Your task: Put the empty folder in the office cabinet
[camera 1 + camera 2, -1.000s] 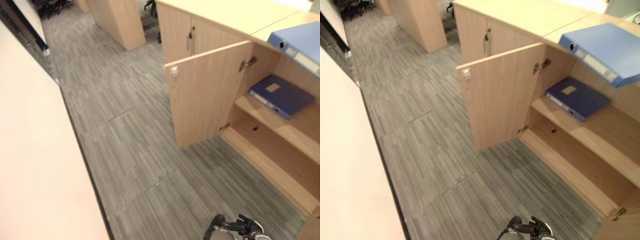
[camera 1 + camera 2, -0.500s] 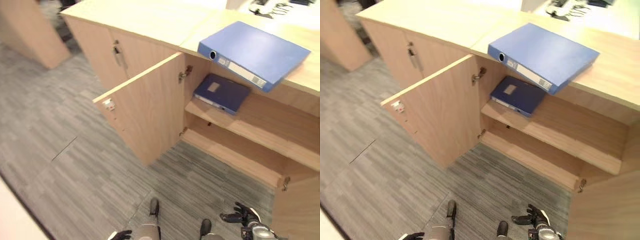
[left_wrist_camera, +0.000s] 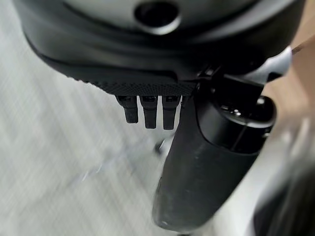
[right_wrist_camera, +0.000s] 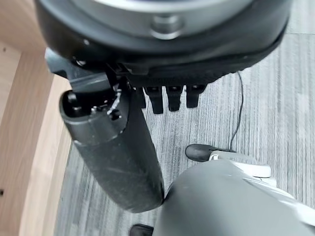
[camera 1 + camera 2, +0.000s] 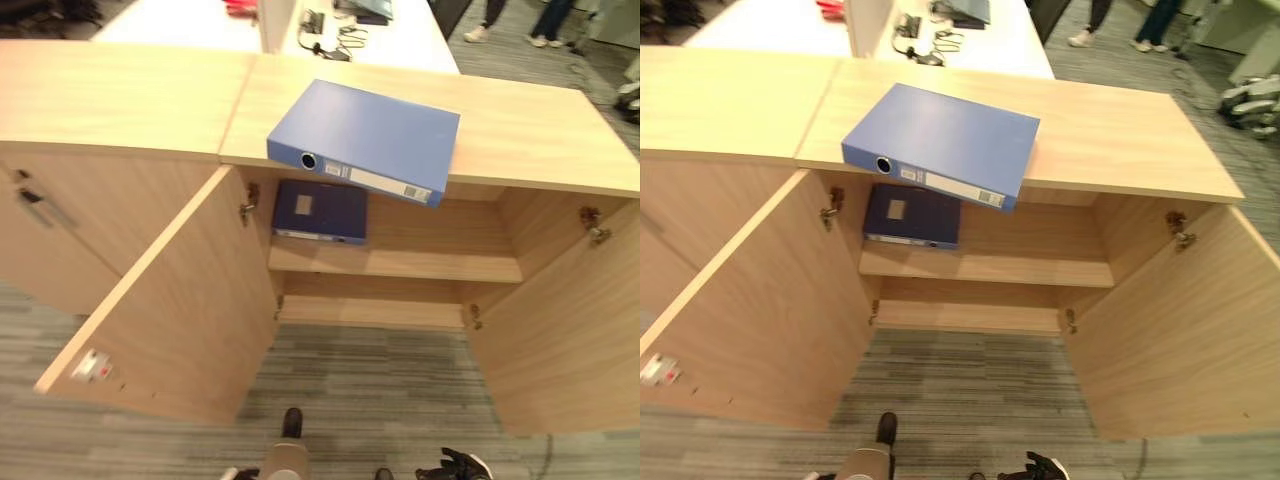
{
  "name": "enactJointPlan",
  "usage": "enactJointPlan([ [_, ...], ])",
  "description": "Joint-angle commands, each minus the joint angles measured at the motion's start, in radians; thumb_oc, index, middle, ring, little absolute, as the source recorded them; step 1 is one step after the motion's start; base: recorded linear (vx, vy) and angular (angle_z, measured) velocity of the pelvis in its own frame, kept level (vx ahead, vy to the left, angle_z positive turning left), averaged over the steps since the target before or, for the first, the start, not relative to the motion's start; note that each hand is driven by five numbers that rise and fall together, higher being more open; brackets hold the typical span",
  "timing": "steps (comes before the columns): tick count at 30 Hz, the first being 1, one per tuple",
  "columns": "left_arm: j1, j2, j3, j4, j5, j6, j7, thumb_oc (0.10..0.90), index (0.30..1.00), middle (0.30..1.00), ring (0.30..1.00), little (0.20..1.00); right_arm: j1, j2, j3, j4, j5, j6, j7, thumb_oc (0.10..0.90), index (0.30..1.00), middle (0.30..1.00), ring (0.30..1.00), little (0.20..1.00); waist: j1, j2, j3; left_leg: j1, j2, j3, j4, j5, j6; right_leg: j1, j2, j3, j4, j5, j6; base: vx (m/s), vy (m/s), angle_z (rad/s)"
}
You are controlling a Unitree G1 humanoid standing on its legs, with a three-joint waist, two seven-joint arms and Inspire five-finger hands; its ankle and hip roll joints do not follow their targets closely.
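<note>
Right robot hand (image 4: 162, 98) and left robot hand (image 3: 147, 105), fingers apparently relaxed and holding nothing, hang low before the open cabinet (image 5: 560, 330); I must next grasp the blue folder (image 5: 365, 140) atop its surface (image 5: 540, 130).

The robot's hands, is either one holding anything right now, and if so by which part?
Nothing is held. The left hand and right hand hang by the floor with relaxed fingers, while the blue folder lies untouched on the cabinet top.

Blue folder (image 5: 365, 140), light-wood cabinet (image 5: 540, 130)
</note>
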Motion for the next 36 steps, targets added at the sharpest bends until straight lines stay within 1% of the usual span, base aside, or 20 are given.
enactJointPlan([
  [1, 0.018, -0.007, -0.003, -0.031, -0.048, -0.008, 0.018, 0.800, 0.900, 0.900, 0.900, 0.900, -0.025, -0.045, -0.016, -0.066, 0.011, -0.013, -0.002, 0.800, 0.900, 0.900, 0.900, 0.900, 0.018, 0.028, -0.036, -0.043, -0.001, 0.049, -0.088, 0.036, -0.006, 0.019, 0.138, -0.077, 0.094, 0.004, 0.015, 0.18, 0.106, -0.82],
  [2, 0.014, -0.003, 0.003, -0.038, -0.062, -0.007, 0.018, 0.800, 0.900, 0.900, 0.900, 0.900, -0.030, -0.043, -0.022, -0.069, 0.018, -0.011, -0.002, 0.800, 0.900, 0.900, 0.900, 0.900, 0.015, 0.029, -0.035, -0.028, -0.003, 0.060, -0.087, 0.019, 0.002, -0.023, 0.134, -0.099, 0.156, 0.033, 0.051, 0.13, 0.076, -0.76],
  [3, 0.013, -0.003, 0.003, -0.038, -0.062, -0.007, 0.018, 0.800, 0.900, 0.900, 0.900, 0.900, -0.030, -0.042, -0.022, -0.069, 0.018, -0.011, -0.002, 0.800, 0.900, 0.900, 0.900, 0.900, 0.016, 0.028, -0.035, -0.028, -0.004, 0.060, -0.086, 0.019, 0.003, -0.026, 0.133, -0.098, 0.161, 0.030, 0.051, 0.13, 0.113, -0.78],
  [4, 0.004, 0.004, 0.010, -0.049, -0.077, 0.000, 0.023, 0.800, 0.900, 0.900, 0.900, 0.900, -0.041, -0.045, -0.033, -0.069, 0.011, -0.002, -0.006, 0.800, 0.900, 0.900, 0.900, 0.900, 0.012, 0.042, -0.023, 0.013, -0.001, 0.097, -0.089, -0.011, 0.020, -0.113, 0.084, -0.217, 0.317, 0.133, 0.142, 0.13, 0.131, -0.38],
  [5, 0.004, 0.006, 0.011, -0.050, -0.079, 0.001, 0.023, 0.800, 0.900, 0.900, 0.900, 0.900, -0.042, -0.045, -0.038, -0.070, 0.005, 0.000, -0.008, 0.800, 0.900, 0.900, 0.900, 0.900, 0.008, 0.052, -0.024, 0.025, -0.003, 0.107, -0.087, -0.023, 0.027, -0.122, 0.069, -0.271, 0.350, 0.156, 0.152, 0.13, 0.129, -0.55],
  [6, 0.004, 0.006, 0.011, -0.050, -0.079, 0.001, 0.023, 0.800, 0.900, 0.900, 0.900, 0.900, -0.042, -0.045, -0.038, -0.070, 0.004, 0.000, -0.008, 0.800, 0.900, 0.900, 0.900, 0.900, 0.007, 0.051, -0.024, 0.026, -0.005, 0.106, -0.086, -0.024, 0.027, -0.123, 0.067, -0.272, 0.354, 0.154, 0.152, 0.08, 0.086, -0.53],
  [7, 0.009, 0.015, 0.013, -0.043, -0.070, 0.002, 0.025, 0.800, 0.900, 0.900, 0.900, 0.900, -0.041, -0.045, -0.045, -0.069, -0.002, 0.004, -0.008, 0.800, 0.900, 0.900, 0.900, 0.900, 0.004, 0.066, -0.020, 0.040, 0.001, 0.122, -0.088, -0.033, 0.037, -0.169, 0.059, -0.308, 0.430, 0.201, 0.152, 0.18, 0.129, -0.47],
  [8, 0.019, 0.012, 0.022, -0.034, -0.070, 0.001, 0.028, 0.800, 0.900, 0.900, 0.900, 0.900, -0.040, -0.045, -0.058, -0.073, -0.002, -0.001, -0.018, 0.800, 0.900, 0.900, 0.900, 0.900, 0.016, 0.074, -0.017, 0.077, -0.009, 0.151, -0.097, -0.056, 0.045, -0.165, -0.040, -0.412, 0.388, 0.191, 0.152, 0.28, 0.130, -0.43],
  [9, 0.022, 0.009, 0.027, -0.028, -0.071, 0.002, 0.029, 0.800, 0.900, 0.900, 0.900, 0.900, -0.038, -0.048, -0.064, -0.071, 0.002, -0.004, -0.027, 0.800, 0.900, 0.900, 0.900, 0.900, 0.025, 0.081, -0.024, 0.091, -0.003, 0.164, -0.104, -0.068, 0.036, -0.160, -0.091, -0.470, 0.317, 0.152, 0.117, 0.38, 0.152, -0.74],
  [10, -0.120, 0.177, 0.076, 0.013, -0.113, 0.063, -0.022, 0.800, 0.900, 0.900, 0.900, 0.900, -0.028, -0.095, -0.054, -0.072, 0.002, 0.002, 0.019, 0.800, 0.900, 0.900, 0.900, 0.900, -0.008, 0.100, -0.041, 0.128, 0.009, 0.188, -0.119, -0.076, 0.013, -0.152, -0.126, -0.487, 0.269, 0.129, 0.091, 0.35, 0.085, -0.79],
  [12, -0.153, 0.145, 0.085, 0.009, -0.141, 0.027, -0.005, 0.800, 0.900, 0.900, 0.900, 0.900, -0.042, -0.109, -0.087, -0.057, 0.018, 0.005, -0.008, 0.800, 0.900, 0.900, 0.900, 0.900, -0.027, 0.117, -0.045, 0.154, 0.010, 0.197, -0.129, -0.102, 0.000, -0.180, -0.186, -0.499, 0.177, 0.141, 0.064, 0.32, 0.012, -0.63],
  [15, -0.110, 0.088, 0.098, 0.025, -0.148, 0.013, 0.000, 0.800, 0.900, 0.900, 0.900, 0.900, -0.048, -0.115, -0.151, 0.010, 0.006, 0.026, -0.039, 0.800, 0.900, 0.900, 0.900, 0.900, -0.057, 0.121, -0.030, 0.198, 0.019, 0.189, -0.130, -0.142, -0.030, -0.216, -0.282, -0.485, -0.018, 0.253, 0.098, 0.33, -0.230, -0.47],
  [18, -0.097, 0.074, 0.107, 0.044, -0.135, 0.013, 0.004, 0.800, 0.900, 0.900, 0.900, 0.900, -0.011, -0.110, -0.194, 0.033, 0.012, 0.034, -0.032, 0.800, 0.900, 0.900, 0.900, 0.900, -0.098, 0.122, -0.023, 0.238, 0.033, 0.176, -0.134, -0.161, -0.053, -0.264, -0.369, -0.444, -0.091, 0.358, 0.131, 0.29, -0.280, 0.17],
  [21, -0.100, 0.081, 0.107, 0.042, -0.133, 0.010, 0.000, 0.800, 0.900, 0.900, 0.900, 0.900, 0.015, -0.110, -0.198, 0.048, -0.003, 0.043, -0.019, 0.800, 0.900, 0.900, 0.900, 0.900, -0.102, 0.099, -0.030, 0.254, 0.015, 0.171, -0.125, -0.177, -0.064, -0.240, -0.377, -0.434, -0.093, 0.391, 0.150, 0.27, -0.267, 0.40],
  [22, -0.103, 0.081, 0.114, 0.036, -0.139, 0.010, -0.002, 0.800, 0.900, 0.900, 0.900, 0.900, 0.029, -0.110, -0.191, 0.052, -0.024, 0.048, -0.017, 0.800, 0.900, 0.900, 0.900, 0.900, -0.095, 0.085, -0.048, 0.272, 0.023, 0.170, -0.121, -0.191, -0.082, -0.225, -0.375, -0.485, -0.089, 0.416, 0.152, 0.29, -0.317, 0.93],
  [27, -0.099, 0.054, 0.122, 0.030, -0.170, 0.009, 0.006, 0.800, 0.900, 0.900, 0.900, 0.900, 0.031, -0.118, -0.152, 0.048, -0.058, 0.047, -0.005, 0.800, 0.900, 0.900, 0.900, 0.900, -0.099, 0.097, -0.054, 0.284, 0.085, 0.132, -0.065, -0.220, -0.113, -0.196, -0.333, -0.536, -0.068, 0.369, 0.151, 0.26, -0.331, 0.35],
  [31, -0.099, 0.007, 0.116, 0.018, -0.204, 0.009, 0.005, 0.800, 0.900, 0.900, 0.900, 0.900, -0.002, -0.145, -0.093, 0.026, -0.081, 0.036, -0.003, 0.800, 0.900, 0.900, 0.900, 0.900, -0.090, 0.107, -0.049, 0.211, 0.140, 0.105, 0.098, -0.130, -0.175, -0.143, -0.237, -0.589, -0.112, 0.288, 0.083, 0.17, -0.357, 0.11],
  [34, -0.099, -0.005, 0.112, 0.016, -0.213, 0.013, 0.004, 0.800, 0.900, 0.900, 0.900, 0.900, -0.011, -0.152, -0.086, 0.021, -0.072, 0.033, -0.007, 0.800, 0.900, 0.900, 0.900, 0.900, -0.079, 0.104, -0.041, 0.188, 0.144, 0.086, 0.167, -0.090, -0.188, -0.115, -0.203, -0.597, -0.135, 0.266, 0.059, 0.13, -0.260, 0.00],
  [35, -0.099, -0.011, 0.112, 0.008, -0.218, 0.013, 0.003, 0.800, 0.900, 0.900, 0.900, 0.900, -0.013, -0.159, -0.086, 0.011, -0.053, 0.033, -0.003, 0.800, 0.900, 0.900, 0.900, 0.900, -0.074, 0.088, -0.029, 0.126, 0.151, 0.113, 0.298, -0.045, -0.197, -0.078, -0.167, -0.619, -0.149, 0.219, 0.022, 0.17, -0.379, -0.03],
  [36, -0.099, -0.011, 0.112, 0.008, -0.218, 0.013, 0.003, 0.800, 0.900, 0.900, 0.900, 0.900, -0.013, -0.159, -0.086, 0.011, -0.053, 0.033, -0.003, 0.800, 0.900, 0.900, 0.900, 0.900, -0.075, 0.089, -0.029, 0.125, 0.152, 0.112, 0.300, -0.046, -0.198, -0.079, -0.166, -0.620, -0.148, 0.219, 0.021, 0.17, -0.415, 0.15],
])
